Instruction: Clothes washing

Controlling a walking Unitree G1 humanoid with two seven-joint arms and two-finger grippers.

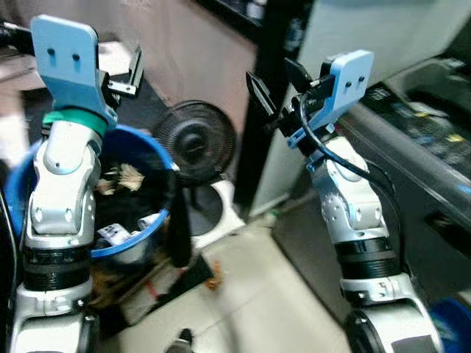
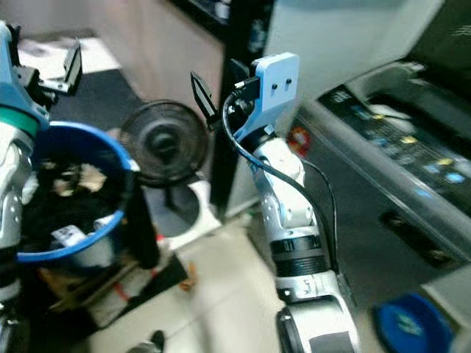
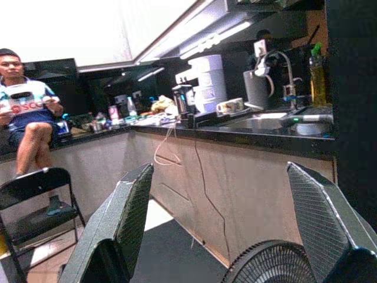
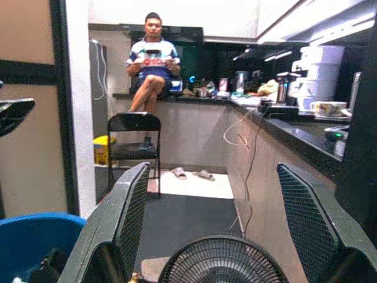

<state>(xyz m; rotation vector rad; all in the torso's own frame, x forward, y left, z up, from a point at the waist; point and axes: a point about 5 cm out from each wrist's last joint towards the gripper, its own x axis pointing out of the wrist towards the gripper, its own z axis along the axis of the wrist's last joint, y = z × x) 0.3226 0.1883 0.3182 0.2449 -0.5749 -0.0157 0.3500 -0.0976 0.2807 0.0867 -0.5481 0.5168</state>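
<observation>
A blue laundry basket (image 1: 144,139) stands at my left on the floor, with dark and light clothes (image 1: 121,180) inside. The washing machine (image 2: 390,140), with its grey control panel, runs along my right. My left gripper (image 1: 126,73) is raised above the basket's far rim, open and holding nothing. To the right, my right gripper (image 1: 276,84) is raised too, also open and holding nothing, just past a black floor fan (image 1: 195,140). The right wrist view looks between its fingers (image 4: 123,212) at the fan (image 4: 221,259), with the basket's rim (image 4: 35,227) outside the left finger.
The fan stands on a white base between the basket and a dark doorframe. A person (image 4: 153,65) sits on the counter far back, behind a black folding chair (image 4: 132,147). Cardboard and clutter lie under the basket. A blue object (image 2: 405,323) lies on the floor at right.
</observation>
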